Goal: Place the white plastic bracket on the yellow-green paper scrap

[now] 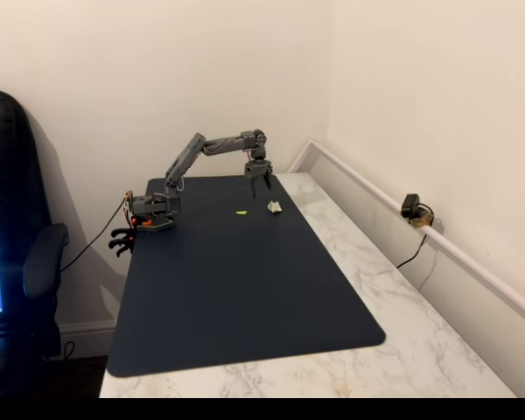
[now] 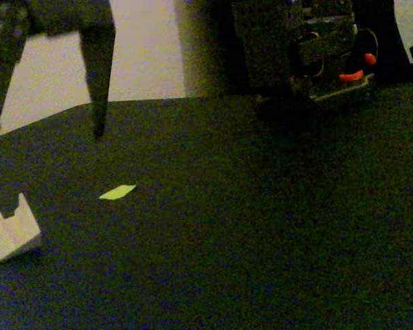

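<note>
The white plastic bracket (image 1: 274, 206) lies on the dark mat near its far right edge; in a fixed view close to the mat it sits at the lower left (image 2: 11, 234). The yellow-green paper scrap (image 1: 241, 212) lies flat on the mat a little left of the bracket, and right of it in the close view (image 2: 117, 192). My gripper (image 1: 261, 187) hangs above the mat just behind the bracket, pointing down, open with nothing between its fingers. In the close view the gripper (image 2: 45, 141) shows both dark fingers spread wide above the bracket.
The dark mat (image 1: 236, 289) covers most of the marble table (image 1: 402, 350). The arm's base (image 1: 153, 213) is clamped at the mat's left edge. A small camera (image 1: 411, 208) sits on the wall rail at right. A dark chair (image 1: 17, 262) stands at far left.
</note>
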Controlling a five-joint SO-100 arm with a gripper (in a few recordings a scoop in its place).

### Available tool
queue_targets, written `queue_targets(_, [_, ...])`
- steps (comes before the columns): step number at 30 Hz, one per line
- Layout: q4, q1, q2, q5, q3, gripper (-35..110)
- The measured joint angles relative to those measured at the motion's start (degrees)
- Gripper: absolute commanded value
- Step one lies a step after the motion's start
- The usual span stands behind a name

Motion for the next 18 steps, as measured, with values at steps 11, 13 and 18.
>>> queue_targets(11, [0.2, 0.9, -9.1, 0.0, -13.4, 43])
queue_targets(13, [0.2, 1.1, -9.8, 0.0, -13.8, 44])
queue_targets(18, [0.2, 1.5, -12.0, 0.0, -14.8, 44])
